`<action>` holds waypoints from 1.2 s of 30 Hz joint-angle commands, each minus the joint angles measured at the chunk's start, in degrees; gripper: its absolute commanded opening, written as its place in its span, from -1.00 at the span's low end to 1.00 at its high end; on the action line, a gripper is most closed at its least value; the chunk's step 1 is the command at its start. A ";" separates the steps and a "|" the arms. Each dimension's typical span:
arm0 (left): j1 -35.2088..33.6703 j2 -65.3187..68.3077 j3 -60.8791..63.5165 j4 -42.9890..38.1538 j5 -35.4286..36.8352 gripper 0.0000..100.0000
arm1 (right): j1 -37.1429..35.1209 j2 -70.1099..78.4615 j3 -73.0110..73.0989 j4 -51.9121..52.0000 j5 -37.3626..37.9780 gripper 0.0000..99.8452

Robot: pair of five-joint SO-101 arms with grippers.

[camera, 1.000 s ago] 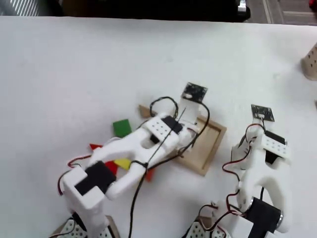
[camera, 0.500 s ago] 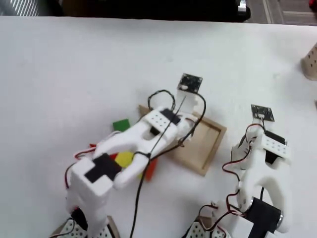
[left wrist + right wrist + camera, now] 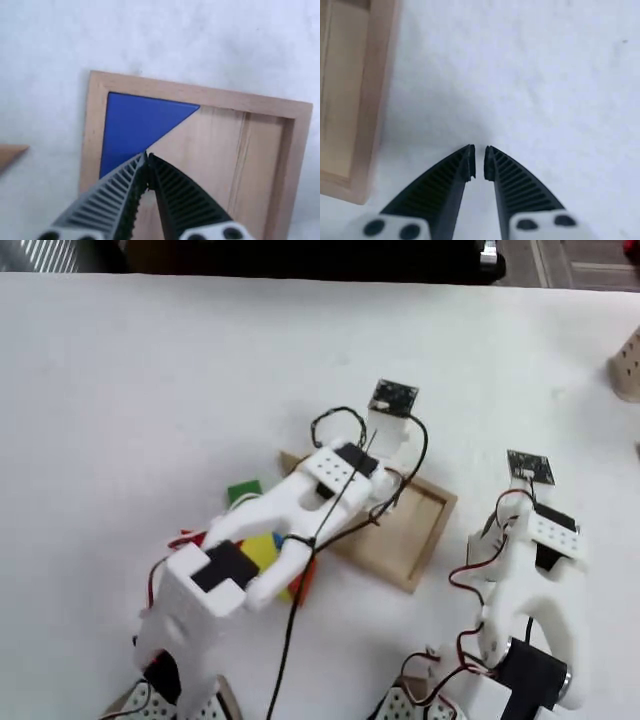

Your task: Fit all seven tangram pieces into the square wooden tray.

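The white surface (image 3: 150, 360) carries everything I'm working with. My left arm (image 3: 270, 530) stretches across it to the square wooden tray (image 3: 436, 545). The left end effector (image 3: 146, 162) hangs over the tray with its jaws pressed together, empty. The right arm (image 3: 530, 580) sits folded just beside the tray. The right end effector (image 3: 479, 162) is over bare surface, all but closed with a sliver of gap between the tips, gripping nothing.

Inside the tray, a blue triangle (image 3: 135, 125) lies flat in one corner, two edges against the inner walls. My left tips are above its long edge.

Outside the tray, near the left arm, lie a green piece (image 3: 243, 491), a yellow piece (image 3: 262, 548), a red piece (image 3: 185, 538) and an orange piece (image 3: 303, 580), partly hidden.
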 commanded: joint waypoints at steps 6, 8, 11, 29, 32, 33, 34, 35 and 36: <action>0.22 -10.59 -3.08 10.55 -0.62 -0.95 | -1.63 -1.01 0.18 -0.84 0.26 -0.91; -0.66 -12.62 -3.08 12.84 -0.62 -0.95 | -1.63 -1.01 0.18 -0.84 0.26 -0.91; -2.42 -15.78 -2.99 16.09 -0.62 -0.95 | -1.63 -1.01 0.18 -0.84 0.26 -0.91; -26.42 -54.90 28.84 12.84 -9.41 -0.95 | -1.71 -1.36 0.35 -0.40 0.26 -0.92; -32.40 -62.29 35.69 12.66 -15.21 -0.95 | -1.80 -1.36 0.35 0.92 0.26 -0.92; -34.95 -64.31 37.71 12.57 -17.49 -0.95 | -1.80 -1.45 0.35 1.45 0.26 -0.92; -37.67 -65.89 39.56 12.48 -19.25 -0.95 | -1.80 -1.45 0.35 1.80 0.26 -0.92; -40.66 -67.03 41.58 12.22 -20.22 -0.95 | -1.80 -1.45 0.35 1.98 0.26 -0.92; -43.74 -67.74 43.52 11.43 -20.22 -0.95 | -1.80 -1.45 0.35 1.98 0.26 -0.92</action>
